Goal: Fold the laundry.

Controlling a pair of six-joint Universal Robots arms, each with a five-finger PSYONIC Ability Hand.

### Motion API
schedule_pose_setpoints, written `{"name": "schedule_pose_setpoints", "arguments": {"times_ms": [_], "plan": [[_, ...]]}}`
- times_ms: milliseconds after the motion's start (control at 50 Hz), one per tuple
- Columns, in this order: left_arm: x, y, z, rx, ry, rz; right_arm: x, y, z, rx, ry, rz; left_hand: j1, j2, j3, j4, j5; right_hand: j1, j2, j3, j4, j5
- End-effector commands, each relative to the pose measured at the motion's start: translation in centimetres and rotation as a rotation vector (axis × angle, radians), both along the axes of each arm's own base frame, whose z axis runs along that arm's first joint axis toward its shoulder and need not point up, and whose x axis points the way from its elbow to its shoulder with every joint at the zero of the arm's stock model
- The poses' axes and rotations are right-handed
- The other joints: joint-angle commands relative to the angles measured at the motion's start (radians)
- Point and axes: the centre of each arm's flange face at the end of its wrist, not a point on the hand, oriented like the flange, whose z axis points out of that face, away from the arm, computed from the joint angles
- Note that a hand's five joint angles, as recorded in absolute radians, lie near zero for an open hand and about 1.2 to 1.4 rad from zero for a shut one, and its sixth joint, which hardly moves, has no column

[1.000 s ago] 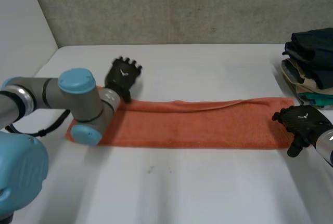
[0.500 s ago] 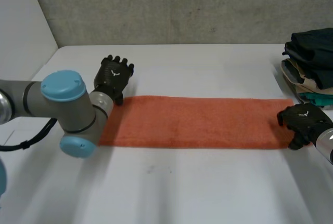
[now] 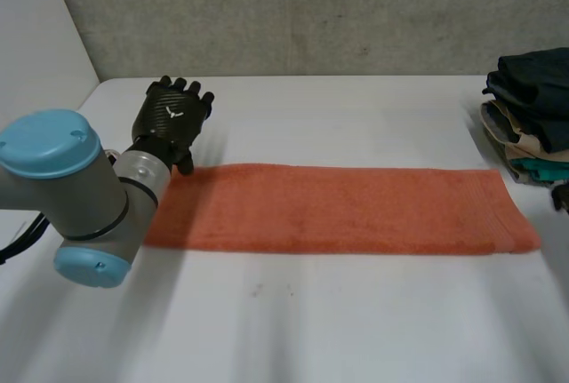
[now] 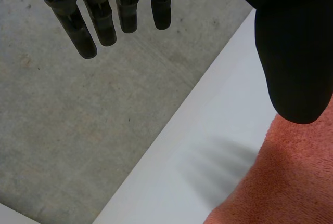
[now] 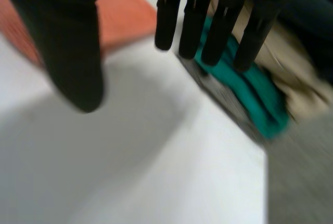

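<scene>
Looking down, saw long orange terry towel (image 3: 338,208) flat on white table (image 3: 356,330). Noted black left hand (image 3: 173,116) beside its far left corner, black right hand (image 5: 67,42) near folded clothes pile (image 3: 533,107), both straight-fingered, empty. Judged a crooked fold likely if corners got grasped unevenly.

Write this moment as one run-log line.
long orange terry towel: lying flat | left robot hand: open, empty | right robot hand: open, empty

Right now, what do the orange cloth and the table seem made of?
The orange cloth looks like terry towelling: matte, with a fuzzy pile in the left wrist view. The table looks like smooth white board, perhaps laminate: flat, even, no grain.
</scene>
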Motion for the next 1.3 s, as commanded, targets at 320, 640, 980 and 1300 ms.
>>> {"name": "schedule_pose_setpoints", "arguments": {"times_ms": [320, 640, 980, 1300], "plan": [[0.5, 3.1, 0.8, 0.084, 0.132, -0.058, 3.1, 0.7, -1.7, 0.098, -0.183, 0.18, -0.039, -0.033, -0.047, -0.032, -0.028, -0.028, -0.02, -0.027, -0.026, -0.018], [0.7, 3.0, 0.7, 0.088, 0.13, -0.053, 1.4, -1.3, -2.9, 0.054, -0.083, 0.074, -0.039, -0.033, -0.047, -0.032, -0.028, 0.781, 0.789, 0.782, 0.784, 0.792], [2.5, 3.1, 2.9, 0.037, 0.152, -0.011, 1.2, -3.8, 3.1, -0.2, 0.258, 0.032, -0.042, -0.036, -0.05, -0.035, -0.031, 0.781, 0.789, 0.782, 0.784, 0.792], [4.2, 3.8, 4.2, 0.01, 0.162, 0.027, 31.8, 11.1, 3.6, -0.45, -0.1, 0.932, -0.042, -0.036, -0.05, -0.035, -0.031, 0.781, 0.789, 0.782, 0.784, 0.792]]}}
